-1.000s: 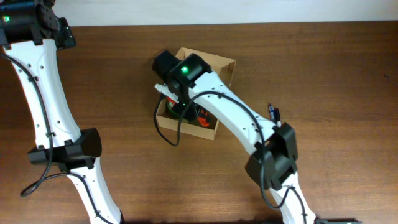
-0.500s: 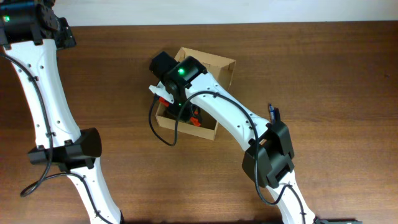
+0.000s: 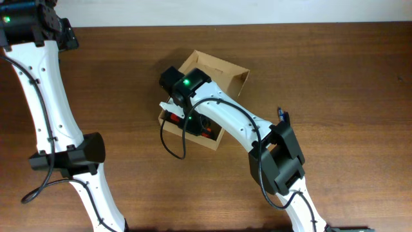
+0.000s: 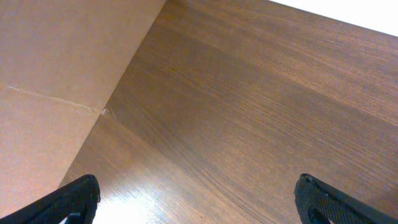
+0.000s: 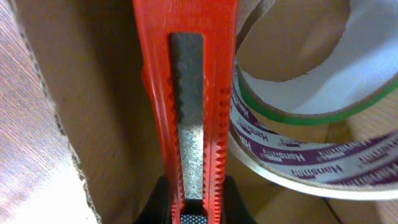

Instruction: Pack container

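The container (image 3: 222, 69) is a tan cardboard box in the middle of the table in the overhead view, with its lid flap open toward the far right. My right gripper (image 3: 182, 118) reaches down into it. In the right wrist view the gripper (image 5: 193, 202) is shut on a red utility knife (image 5: 186, 93) with a grey slider, which lies along the box's inner wall (image 5: 93, 93). A tape roll (image 5: 298, 146) with purple print and a green edge lies in the box right beside the knife. My left gripper (image 4: 199, 199) is open and empty over bare wood.
A small dark blue pen-like object (image 3: 283, 116) lies on the table right of the box. In the left wrist view a tan flat panel (image 4: 56, 81) stands along the table's left side. The left arm's elbow (image 3: 71, 156) hangs over the table's left part.
The box has turned a little clockwise and shifted under the right arm. My right gripper has moved slightly lower in the box with the knife. The left arm has not moved.
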### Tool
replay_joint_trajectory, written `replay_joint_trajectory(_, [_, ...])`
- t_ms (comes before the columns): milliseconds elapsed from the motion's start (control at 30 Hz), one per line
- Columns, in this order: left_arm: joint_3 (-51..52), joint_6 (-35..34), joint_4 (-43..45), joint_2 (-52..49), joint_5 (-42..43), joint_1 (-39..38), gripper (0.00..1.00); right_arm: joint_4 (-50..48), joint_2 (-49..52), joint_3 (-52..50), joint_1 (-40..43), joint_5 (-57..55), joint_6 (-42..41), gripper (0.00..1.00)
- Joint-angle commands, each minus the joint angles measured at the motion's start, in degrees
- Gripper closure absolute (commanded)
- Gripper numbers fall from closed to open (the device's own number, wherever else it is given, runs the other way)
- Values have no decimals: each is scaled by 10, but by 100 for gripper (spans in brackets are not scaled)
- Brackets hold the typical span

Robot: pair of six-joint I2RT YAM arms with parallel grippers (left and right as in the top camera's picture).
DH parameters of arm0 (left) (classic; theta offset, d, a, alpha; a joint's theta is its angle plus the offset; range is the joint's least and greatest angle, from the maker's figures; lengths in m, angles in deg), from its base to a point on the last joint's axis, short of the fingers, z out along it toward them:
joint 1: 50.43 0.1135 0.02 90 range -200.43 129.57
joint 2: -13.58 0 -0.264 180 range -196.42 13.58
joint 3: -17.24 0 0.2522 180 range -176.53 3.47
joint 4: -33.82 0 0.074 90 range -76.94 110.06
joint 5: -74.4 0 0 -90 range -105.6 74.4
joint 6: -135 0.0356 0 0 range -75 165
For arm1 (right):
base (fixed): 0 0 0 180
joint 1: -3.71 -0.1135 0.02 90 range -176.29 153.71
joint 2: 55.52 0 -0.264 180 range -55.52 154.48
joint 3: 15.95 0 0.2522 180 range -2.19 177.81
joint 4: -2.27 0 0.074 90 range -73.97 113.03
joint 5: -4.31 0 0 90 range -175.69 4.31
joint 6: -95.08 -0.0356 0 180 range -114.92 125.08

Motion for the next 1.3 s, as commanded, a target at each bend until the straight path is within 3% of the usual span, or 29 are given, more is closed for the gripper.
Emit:
replay_joint_trajectory(0, [-9, 7, 0, 17, -6, 2, 0, -5, 7, -18, -4, 3, 0, 89])
replay_joint_trajectory(400, [-9, 7, 0, 17, -6, 2, 0, -12, 5, -13, -4, 3, 0, 86])
replay_joint_trajectory(833, [-9, 7, 0, 17, -6, 2, 0, 19, -30, 84, -2, 1, -3, 86])
replay_joint_trajectory(1267, [-9, 7, 0, 17, -6, 2, 0, 22, -32, 86, -3, 2, -7, 86])
